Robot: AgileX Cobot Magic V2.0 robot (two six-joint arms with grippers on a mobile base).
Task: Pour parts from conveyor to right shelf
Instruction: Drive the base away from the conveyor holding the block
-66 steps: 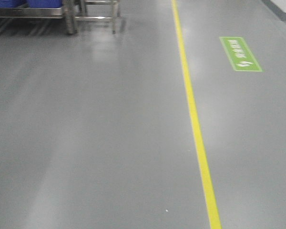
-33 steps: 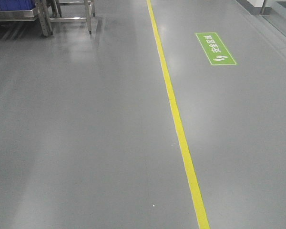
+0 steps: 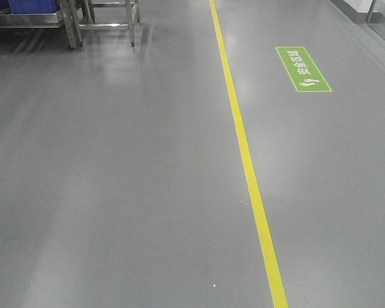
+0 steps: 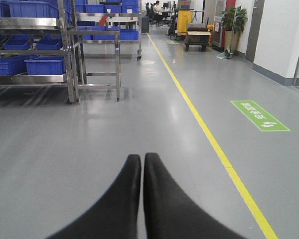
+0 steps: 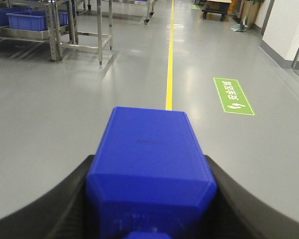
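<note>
A glossy blue block (image 5: 149,149) is held clamped between the fingers of the right gripper (image 5: 150,164), a smooth flat face turned upward. A steel-framed shelf (image 4: 27,23), loaded with deep blue totes (image 4: 45,65), is seen well apart, ahead at left.

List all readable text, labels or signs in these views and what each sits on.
"安全区域": white characters with a footprint mark, on the green floor sign right of the yellow line.
Blue block: faint mark on top, unreadable.
Blue bins and far cart: any labels are too small to read.
</note>
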